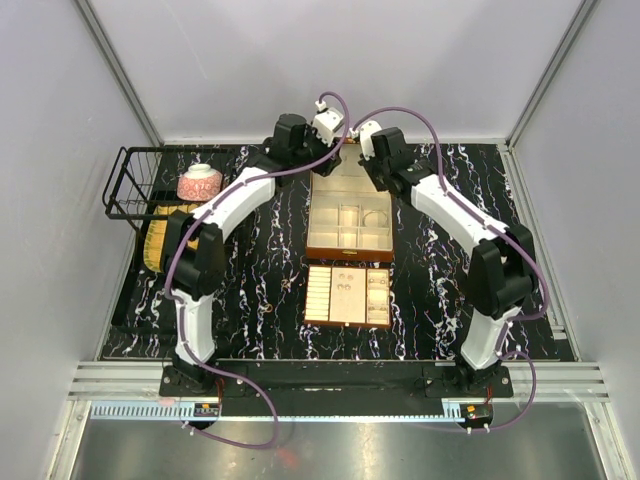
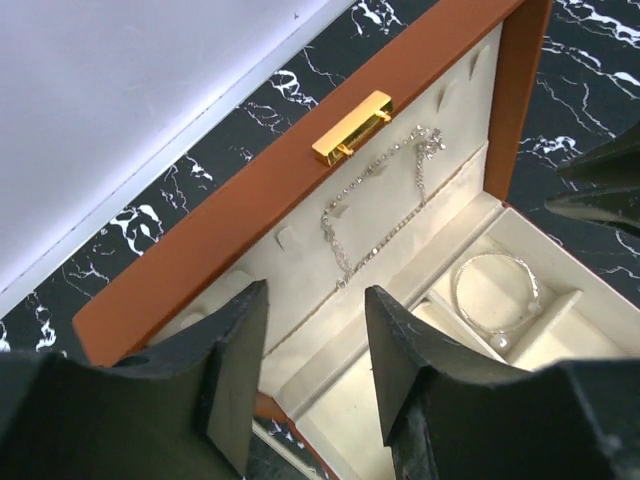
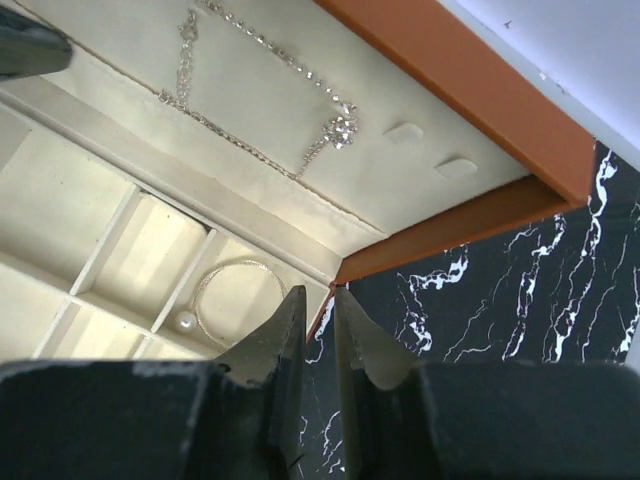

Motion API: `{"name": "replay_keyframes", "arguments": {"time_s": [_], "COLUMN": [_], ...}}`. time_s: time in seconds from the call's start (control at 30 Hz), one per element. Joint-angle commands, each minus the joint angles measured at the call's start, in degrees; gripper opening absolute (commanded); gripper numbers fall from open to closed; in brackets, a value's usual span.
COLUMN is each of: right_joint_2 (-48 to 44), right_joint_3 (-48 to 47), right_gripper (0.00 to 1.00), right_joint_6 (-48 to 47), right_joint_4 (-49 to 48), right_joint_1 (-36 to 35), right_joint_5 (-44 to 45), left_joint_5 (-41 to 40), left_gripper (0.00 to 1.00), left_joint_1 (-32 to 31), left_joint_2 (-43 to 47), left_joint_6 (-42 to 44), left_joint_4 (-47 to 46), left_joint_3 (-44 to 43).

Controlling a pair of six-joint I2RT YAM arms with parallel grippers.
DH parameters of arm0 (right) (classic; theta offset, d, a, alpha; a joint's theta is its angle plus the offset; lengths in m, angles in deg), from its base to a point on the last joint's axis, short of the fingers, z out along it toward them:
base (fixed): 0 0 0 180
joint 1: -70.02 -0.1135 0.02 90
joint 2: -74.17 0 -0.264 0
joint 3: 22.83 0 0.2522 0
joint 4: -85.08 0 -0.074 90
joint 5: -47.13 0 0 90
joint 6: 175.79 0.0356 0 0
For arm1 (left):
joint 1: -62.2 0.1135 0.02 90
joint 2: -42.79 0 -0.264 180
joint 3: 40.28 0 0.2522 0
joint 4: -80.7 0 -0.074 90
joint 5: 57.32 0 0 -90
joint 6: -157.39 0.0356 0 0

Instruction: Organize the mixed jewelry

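Observation:
The brown box lies open at the table's middle, its lid raised at the back. A fine chain lies on the lid's cream lining, also in the right wrist view. A pale bangle with a pearl sits in a right compartment. My left gripper is open and empty above the box's back left. My right gripper is shut, with nothing seen between its tips, just above the box's right wall at the hinge corner. A cream insert tray with small pieces lies in front of the box.
A black wire basket stands at the back left with a pink and white bowl beside it. A yellow item lies by the left edge. The grey back wall is close behind the box lid. A gold clasp sits on the lid's edge.

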Motion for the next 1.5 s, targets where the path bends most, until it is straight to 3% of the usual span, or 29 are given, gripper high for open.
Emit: {"name": "replay_keyframes", "arguments": {"time_s": [0.0, 0.4, 0.63, 0.87, 1.1, 1.47], "right_joint_2": [-6.6, -13.7, -16.7, -19.6, -24.1, -27.7], "right_joint_3": [1.6, 7.6, 12.6, 17.5, 22.1, 25.2], "right_gripper": [0.24, 0.32, 0.43, 0.51, 0.54, 0.54], "right_joint_6": [0.4, -0.7, -2.5, -2.6, -2.3, -1.8], "right_joint_4": [-0.8, -1.0, -1.1, -1.1, 0.2, 2.0], "right_joint_1": [-0.3, -0.2, -0.2, -0.2, 0.0, -0.1], "right_joint_5": [0.0, 1.4, -0.1, 0.4, -3.7, -11.4], "left_joint_5": [0.2, 1.6, -0.9, -4.2, -4.0, 3.7], "left_gripper": [0.49, 0.56, 0.72, 0.81, 0.84, 0.83], "left_joint_1": [0.2, 0.3, 0.3, 1.3, 4.2, 6.4], "left_joint_2": [7.3, 19.7, 27.1, 32.7, 36.5, 42.3], "left_joint_6": [0.0, 0.5, 2.7, 4.7, 8.0, 18.6], "left_joint_4": [-3.0, -2.5, -0.6, 1.0, 5.9, 19.7], "left_joint_3": [3.3, 17.1, 24.3, 30.5, 33.8, 41.3]}}
